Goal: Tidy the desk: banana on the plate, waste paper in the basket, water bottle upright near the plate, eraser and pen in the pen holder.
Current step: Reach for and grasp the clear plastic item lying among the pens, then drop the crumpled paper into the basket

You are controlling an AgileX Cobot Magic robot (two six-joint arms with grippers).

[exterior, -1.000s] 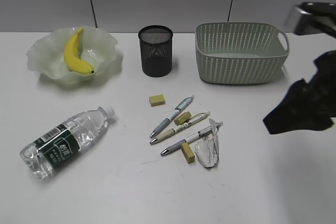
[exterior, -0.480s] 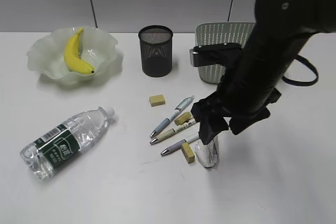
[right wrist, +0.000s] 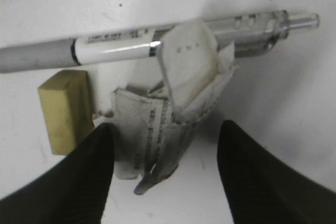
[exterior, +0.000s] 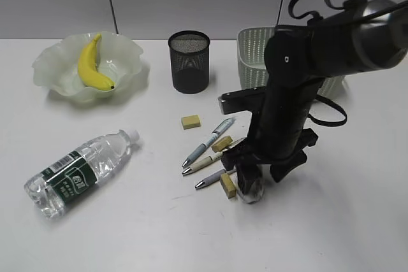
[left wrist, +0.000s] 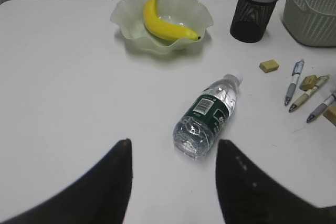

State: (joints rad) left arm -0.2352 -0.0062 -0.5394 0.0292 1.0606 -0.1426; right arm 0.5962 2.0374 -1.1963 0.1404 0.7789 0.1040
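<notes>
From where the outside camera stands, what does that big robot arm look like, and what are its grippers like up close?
The right arm is glossy black and chunky, with a silvery metal section near its upper end and black cables looping off it. A flat black bracket juts from its side. The right gripper ends in two plain matte-black, wedge-shaped fingers. The left gripper has the same dark, tapering fingers. No markings are readable.

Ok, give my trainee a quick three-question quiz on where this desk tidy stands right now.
1. True or false: the banana lies in the plate.
2. The water bottle is: A upright, B lying on its side.
3. What sits between the open right gripper fingers?

Key: 1 true. 2 B. 3 the waste paper, not yet gripped.
</notes>
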